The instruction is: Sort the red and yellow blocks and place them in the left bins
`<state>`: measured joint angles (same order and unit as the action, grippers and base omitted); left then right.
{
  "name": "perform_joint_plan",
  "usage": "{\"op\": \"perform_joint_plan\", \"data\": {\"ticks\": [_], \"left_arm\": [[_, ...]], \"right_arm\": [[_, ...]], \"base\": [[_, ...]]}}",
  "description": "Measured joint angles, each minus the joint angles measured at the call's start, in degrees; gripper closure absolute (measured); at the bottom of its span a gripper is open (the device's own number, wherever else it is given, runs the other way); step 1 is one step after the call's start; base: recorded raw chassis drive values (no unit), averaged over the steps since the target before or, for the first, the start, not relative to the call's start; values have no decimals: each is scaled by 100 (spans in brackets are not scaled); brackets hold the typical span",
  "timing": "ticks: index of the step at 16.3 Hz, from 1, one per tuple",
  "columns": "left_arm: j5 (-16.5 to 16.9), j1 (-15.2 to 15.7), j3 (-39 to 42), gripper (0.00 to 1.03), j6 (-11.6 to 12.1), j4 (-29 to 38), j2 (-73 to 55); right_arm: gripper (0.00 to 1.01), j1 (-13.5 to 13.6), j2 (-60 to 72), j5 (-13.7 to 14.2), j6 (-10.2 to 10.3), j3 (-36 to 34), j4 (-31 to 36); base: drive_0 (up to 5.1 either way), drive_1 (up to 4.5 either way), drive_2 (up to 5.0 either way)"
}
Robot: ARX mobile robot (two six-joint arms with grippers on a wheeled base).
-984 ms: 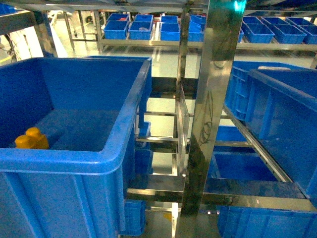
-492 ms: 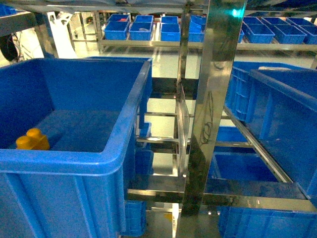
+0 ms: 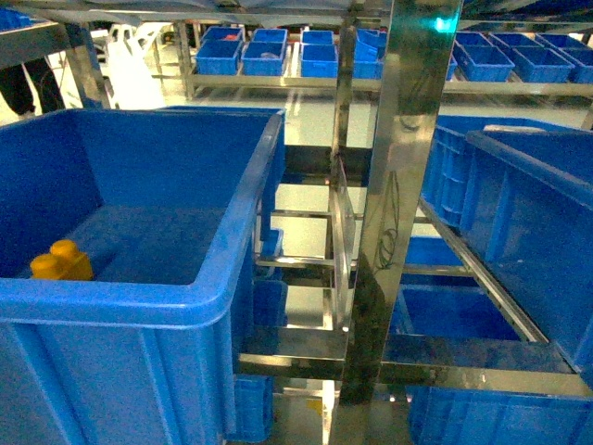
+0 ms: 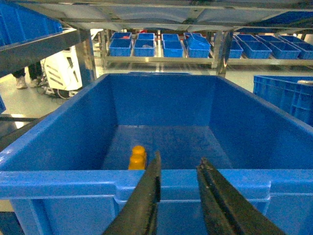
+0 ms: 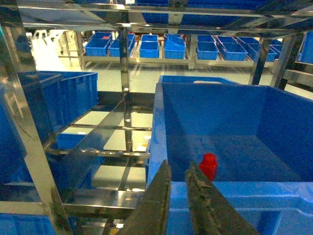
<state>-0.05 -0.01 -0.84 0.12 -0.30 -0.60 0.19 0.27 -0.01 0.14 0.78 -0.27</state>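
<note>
The glossy orange-yellow plastic brick (image 4: 138, 157) lies on the floor of the large deep blue plastic crate (image 4: 58, 177). The left gripper (image 4: 179, 169) hovers at the crate's near rim, jaws parted and empty; the right gripper (image 5: 179, 171), narrowly parted and empty, faces a small red block (image 5: 209, 166) in another blue crate (image 5: 293, 190). Fetching that red block seems next.

The orange-yellow glossy plastic brick (image 4: 137, 157) is cut off below by the near rim of its large blue plastic crate (image 4: 58, 178) — and the small bright red block (image 5: 209, 166) sits partly behind the near rim of its own crate.
</note>
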Motion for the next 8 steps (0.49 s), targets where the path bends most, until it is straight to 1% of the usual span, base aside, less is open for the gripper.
{"op": "perform_joint_plan", "data": {"ticks": [1, 2, 6, 7, 8], "left_arm": [[0, 0, 0, 66, 0, 0, 0], [-2, 0, 0, 55, 0, 0, 0], [0, 0, 0, 7, 0, 2, 0], [0, 0, 0, 4, 4, 0, 0], [-2, 0, 0, 5, 2, 0, 0]], "right_arm": [[83, 0, 0, 0, 0, 0, 0], [70, 0, 0, 0, 0, 0, 0], [21, 0, 0, 0, 0, 0, 0], [8, 0, 0, 2, 0, 0, 0], [2, 0, 0, 0, 2, 0, 0]], "base": [[0, 0, 0], [0, 0, 0], [0, 0, 0], [0, 0, 0], [0, 0, 0]]}}
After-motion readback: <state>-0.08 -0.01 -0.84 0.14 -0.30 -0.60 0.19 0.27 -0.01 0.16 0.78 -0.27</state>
